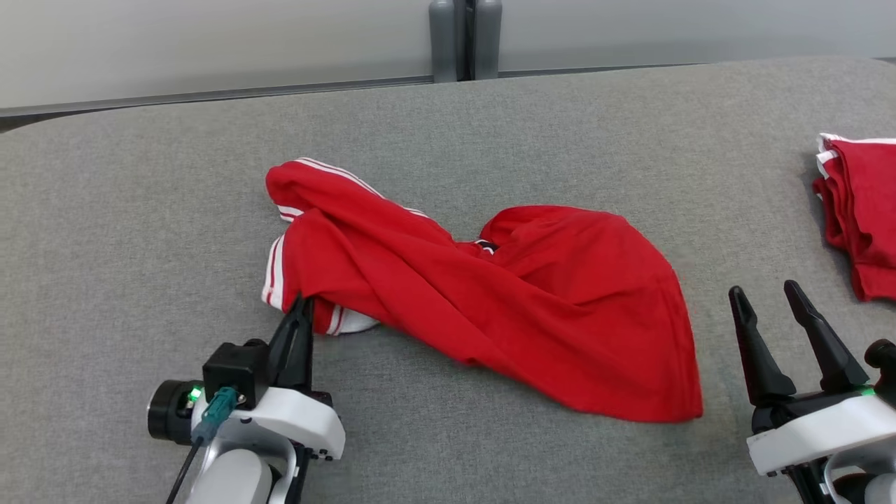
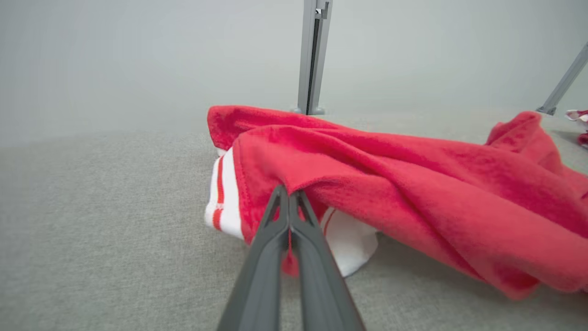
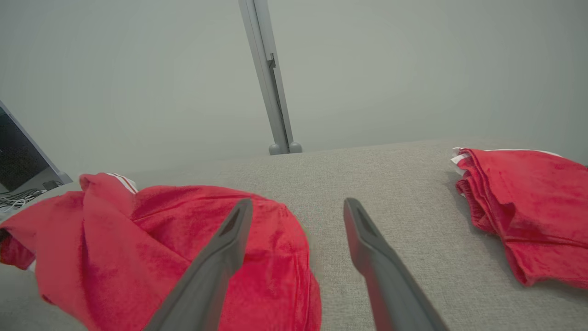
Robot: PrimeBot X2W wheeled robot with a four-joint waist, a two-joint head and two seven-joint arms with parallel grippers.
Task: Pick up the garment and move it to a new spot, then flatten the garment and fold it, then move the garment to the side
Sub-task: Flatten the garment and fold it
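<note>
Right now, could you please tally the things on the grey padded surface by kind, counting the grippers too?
Crumpled red garment with white-striped trim: 1
Folded red fabric pile at the right edge: 1
Dark two-fingered grippers: 2, the left gripper shut on the garment, the right gripper open
Total: 4

A lab-like test space (bare and grey): padded table (image 1: 140, 210), plain partition wall (image 1: 210, 42), metal post (image 1: 465, 38)

No readable text, brand, number or sign is showing anywhere. A small dark label (image 1: 486, 246) is sitting at the neckline of the red garment (image 1: 546, 301), but it is appearing too small to make out any lettering.
</note>
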